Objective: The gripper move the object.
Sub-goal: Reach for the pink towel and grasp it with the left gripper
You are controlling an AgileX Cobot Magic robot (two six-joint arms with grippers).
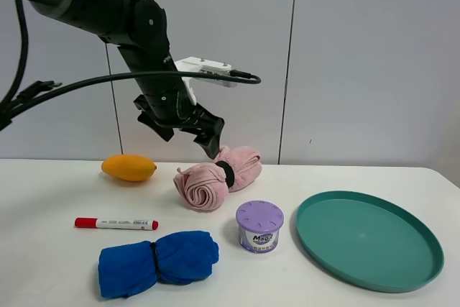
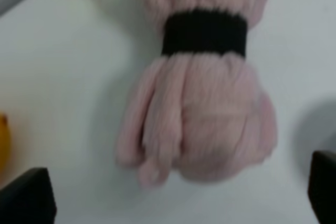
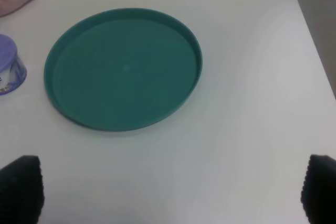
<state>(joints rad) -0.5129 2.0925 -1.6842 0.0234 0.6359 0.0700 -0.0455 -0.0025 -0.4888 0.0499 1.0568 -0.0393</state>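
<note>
Near the back edge of the white table (image 1: 50, 199), about halfway along it, lies a soft pink towel (image 1: 212, 181) rolled into a bundle. A black stretchy band (image 1: 227, 172) is wrapped tight around its middle. The left gripper (image 1: 190, 136) hangs just above the bundle and does not seem to touch it. Its two black fingers (image 2: 26, 198) are spread wide apart with nothing between them. The right gripper (image 3: 170, 190) is spread wide and empty too. It looks down at the round green plastic plate (image 1: 359, 239) near the front right corner.

The towel looks like the thing to move, since the left gripper is right over it. It should be light and squishy. It will not break, and the fuzzy cloth should not slip much. But the loose ends may flop and sag. The best spot to pinch looks like the black band, where the roll is thin and tight.

A small purple tub (image 1: 259, 226) sits just in front of the towel. A yellow mango (image 1: 129, 167) lies by the back edge, toward the left. A red marker pen (image 1: 115, 223) and a blue bundled cloth (image 1: 158, 260) lie toward the front left corner.
</note>
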